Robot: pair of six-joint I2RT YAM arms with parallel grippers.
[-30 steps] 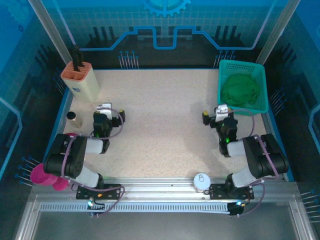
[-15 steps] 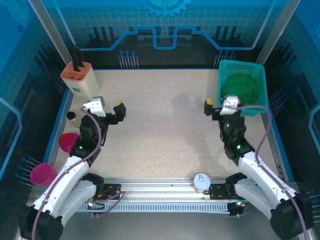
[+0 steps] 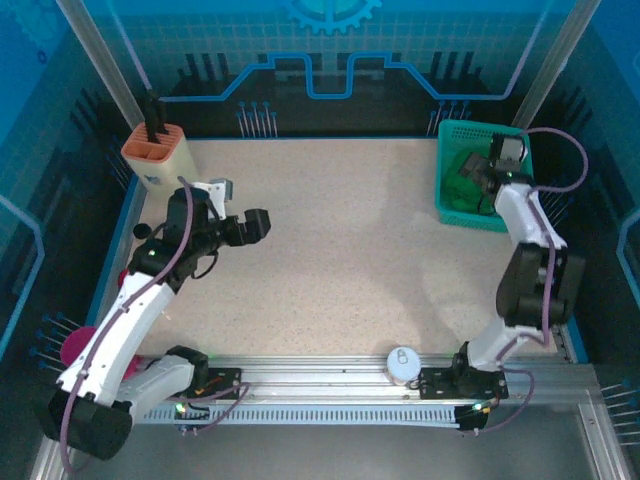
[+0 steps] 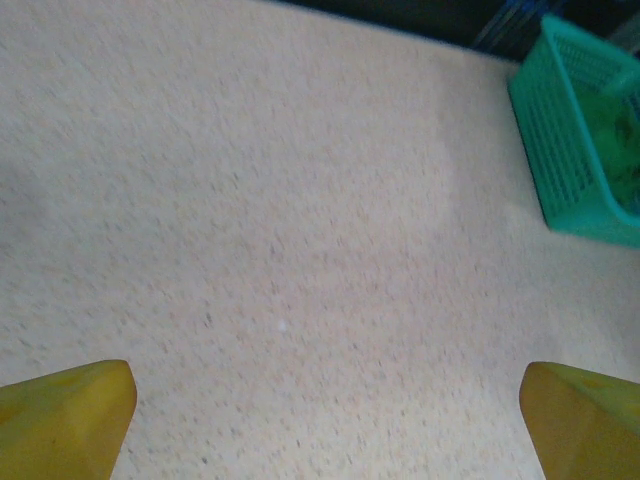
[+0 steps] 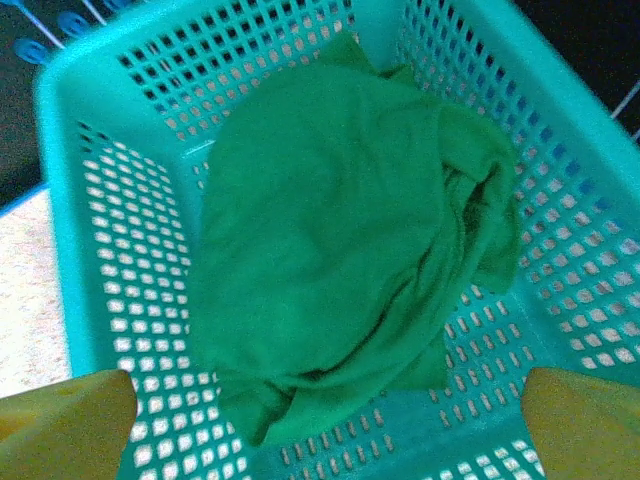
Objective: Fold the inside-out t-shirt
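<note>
The inside-out t-shirt (image 5: 340,230) lies crumpled in a green heap inside the teal mesh basket (image 5: 110,250) at the table's far right corner. My right gripper (image 5: 328,425) hangs open above it, its yellow fingertips (image 5: 70,420) spread wide over the heap and touching nothing. From above, the right gripper (image 3: 478,178) sits over the basket (image 3: 470,215), and part of the t-shirt (image 3: 458,180) shows beside it. My left gripper (image 3: 250,225) is open over bare tabletop at the left. In its own view the left gripper (image 4: 325,420) holds nothing, and the basket (image 4: 580,150) lies far ahead.
A beige holder with a dark tool (image 3: 158,160) stands at the back left. A small dark jar (image 3: 143,231) and pink cups (image 3: 85,348) sit along the left edge. A white round object (image 3: 402,362) rests on the front rail.
Both arms have unfolded from near their bases. The right arm swung out over the basket. The left arm rose and reached a little right over the table. Both grippers stayed open.
</note>
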